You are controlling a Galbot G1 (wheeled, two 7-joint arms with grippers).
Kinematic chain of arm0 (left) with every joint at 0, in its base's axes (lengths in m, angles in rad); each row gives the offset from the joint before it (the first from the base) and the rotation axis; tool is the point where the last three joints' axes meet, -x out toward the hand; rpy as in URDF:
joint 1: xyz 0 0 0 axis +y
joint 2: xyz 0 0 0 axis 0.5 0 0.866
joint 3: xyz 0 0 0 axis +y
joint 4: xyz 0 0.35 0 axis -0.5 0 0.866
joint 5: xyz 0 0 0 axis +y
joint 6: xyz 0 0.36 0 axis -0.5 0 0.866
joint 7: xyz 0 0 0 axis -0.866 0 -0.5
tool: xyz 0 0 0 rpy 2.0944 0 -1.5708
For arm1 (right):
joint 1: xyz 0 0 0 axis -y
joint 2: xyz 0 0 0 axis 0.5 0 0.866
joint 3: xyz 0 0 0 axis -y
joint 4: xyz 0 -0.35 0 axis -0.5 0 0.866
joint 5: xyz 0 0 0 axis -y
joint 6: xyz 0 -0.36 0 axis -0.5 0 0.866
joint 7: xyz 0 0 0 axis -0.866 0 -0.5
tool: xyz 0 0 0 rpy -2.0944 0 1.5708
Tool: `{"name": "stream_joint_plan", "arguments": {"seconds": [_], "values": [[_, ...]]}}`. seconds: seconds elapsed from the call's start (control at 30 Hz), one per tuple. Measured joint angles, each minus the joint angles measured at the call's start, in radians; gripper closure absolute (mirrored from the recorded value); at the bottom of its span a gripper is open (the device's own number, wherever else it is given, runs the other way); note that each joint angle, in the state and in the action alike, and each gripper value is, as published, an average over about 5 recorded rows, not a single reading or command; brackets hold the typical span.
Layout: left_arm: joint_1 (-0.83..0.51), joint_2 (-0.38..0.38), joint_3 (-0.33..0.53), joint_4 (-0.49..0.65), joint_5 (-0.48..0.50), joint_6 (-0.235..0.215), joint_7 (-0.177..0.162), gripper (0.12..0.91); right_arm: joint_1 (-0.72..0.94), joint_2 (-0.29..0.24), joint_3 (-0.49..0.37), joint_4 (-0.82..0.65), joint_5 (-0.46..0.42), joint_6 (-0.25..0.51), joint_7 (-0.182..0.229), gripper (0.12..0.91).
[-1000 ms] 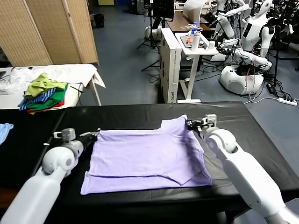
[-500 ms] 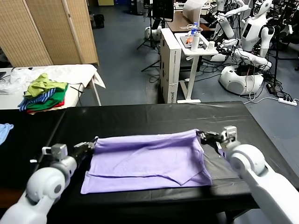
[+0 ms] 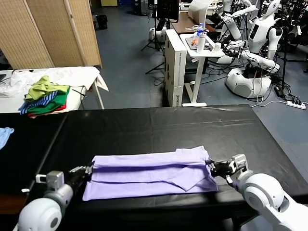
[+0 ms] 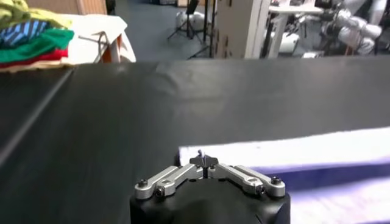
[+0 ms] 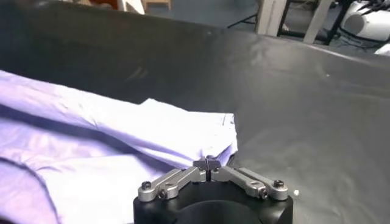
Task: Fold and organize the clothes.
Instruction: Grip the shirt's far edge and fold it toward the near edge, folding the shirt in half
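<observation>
The lavender T-shirt [image 3: 149, 173] lies folded into a long flat band near the front edge of the black table [image 3: 159, 125]. My left gripper [image 3: 88, 169] is low at the band's left end, shut on the shirt's edge. In the left wrist view the closed tips [image 4: 205, 159] sit at the shirt's [image 4: 304, 152] corner. My right gripper [image 3: 211, 166] is low at the band's right end, shut on the shirt's edge. In the right wrist view the closed tips [image 5: 207, 163] sit at the folded corner of the shirt [image 5: 91, 134]. No dotted print patch shows.
A green, blue-striped and red pile of garments [image 3: 44, 96] lies on a white table at the back left. A light blue cloth [image 3: 4, 134] is at the far left edge. A white stand [image 3: 199, 45] and other robots [image 3: 260, 43] are beyond the table.
Both grippers have moved toward the table's front edge, pulling the shirt's far edge over the near part. The shirt has gone from spread out to a narrow folded band.
</observation>
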Motion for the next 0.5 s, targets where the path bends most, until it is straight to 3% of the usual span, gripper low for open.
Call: {"name": "stream_joint_plan", "arguments": {"seconds": [0.37,0.5], "values": [[0.064,-0.039,-0.006,-0.030,0.049,-0.001,-0.005,0.884,-0.006,0.001,-0.003,0.009,0.003,0.000,0.001,0.874],[0.082,-0.054,-0.005,-0.037,0.079,0.003,-0.013,0.883,-0.020,-0.010,0.013,0.030,0.022,0.000,0.014,0.718]]}}
